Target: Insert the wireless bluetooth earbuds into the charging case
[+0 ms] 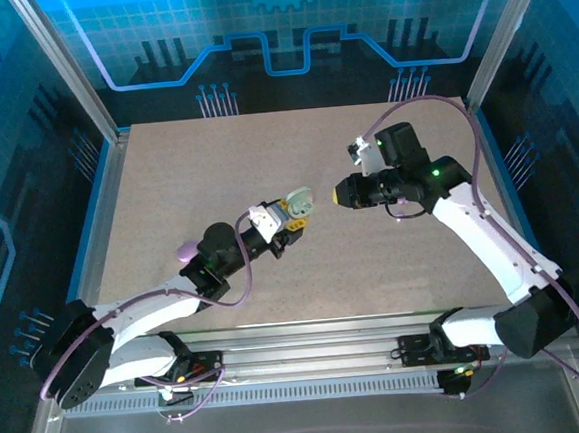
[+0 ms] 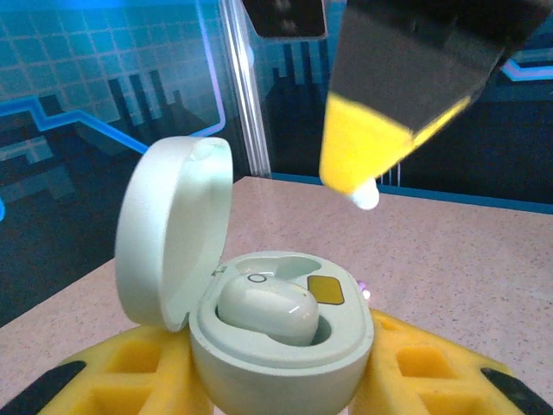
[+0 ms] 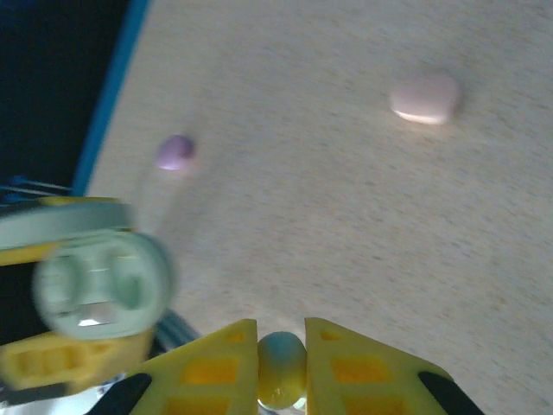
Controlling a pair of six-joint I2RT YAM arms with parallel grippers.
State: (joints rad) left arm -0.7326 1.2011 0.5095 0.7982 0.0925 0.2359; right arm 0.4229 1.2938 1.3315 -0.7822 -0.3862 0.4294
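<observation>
My left gripper (image 1: 287,215) (image 2: 281,385) is shut on a pale green charging case (image 2: 281,346) (image 1: 298,202), held above the table with its lid (image 2: 173,229) swung open to the left. One whitish-green earbud (image 2: 268,309) sits in a slot of the case; the slot beside it shows a yellow contact (image 2: 326,290). My right gripper (image 1: 340,192) (image 3: 282,346) is shut on a second small pale earbud (image 3: 282,367) (image 2: 366,195). It hovers just above and to the right of the open case, apart from it. In the right wrist view the case (image 3: 99,281) is blurred at the left.
A small purple rounded item (image 1: 183,251) (image 3: 175,152) lies on the tabletop (image 1: 166,176) near the left arm. A pink rounded case (image 3: 424,97) lies farther off on the table. Metal frame posts (image 1: 67,68) stand at the back corners.
</observation>
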